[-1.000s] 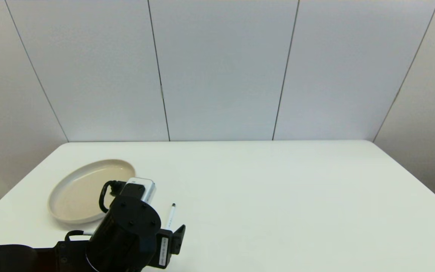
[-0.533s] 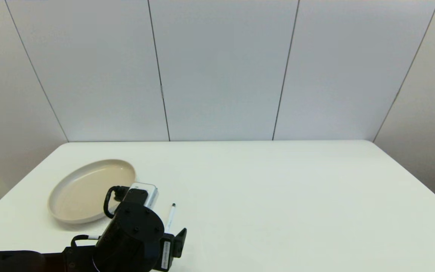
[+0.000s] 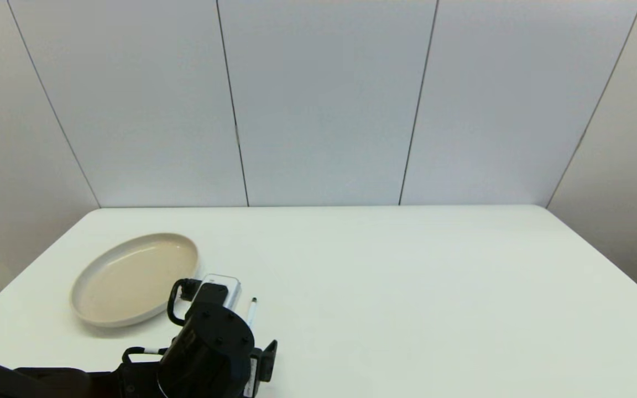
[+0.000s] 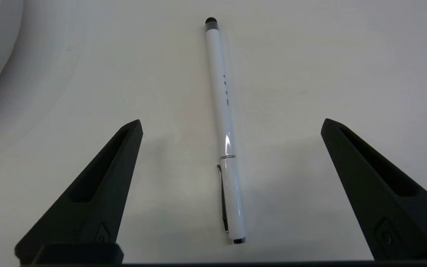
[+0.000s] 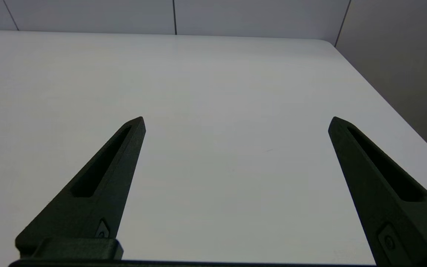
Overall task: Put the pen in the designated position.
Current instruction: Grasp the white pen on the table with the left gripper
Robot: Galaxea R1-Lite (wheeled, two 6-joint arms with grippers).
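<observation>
- Over the last second our left arm has come down toward the worktop (image 3: 407, 276) and the pen (image 3: 251, 311) — the wrist housing that covered the dish's near rim a second ago still covers a little of it, beside the pen.
- The pen itself has not moved; it lies flat on the bare worktop just beside the dish, its dark tip pointing away from us, most of its barrel hidden behind our wrist in the head view.
- From the left wrist we see the left pincer (image 4: 231, 124) spread wide, one finger on each side of the pen, neither touching it. The pen runs roughly down the middle of the gap — clip end nearest the wrist, dark tip farthest.
- What this means: we judge the approach is nearly finished and the grasp is next. The pen is centred well enough that lowering and pressing the fingers together should catch the barrel.
- The barrel is slim, glossy and round, so it could roll or slip if one finger arrives first.
- Nothing marks the target spot on the worktop, so we cannot point to it; the pen is not yet lifted, and the carrying and placing remain.
- Our right pincer (image 5: 235, 122) is spread too, holding nothing, hovering over bare worktop well apart from the dish and out of the head view — parked, by the look of it.
</observation>
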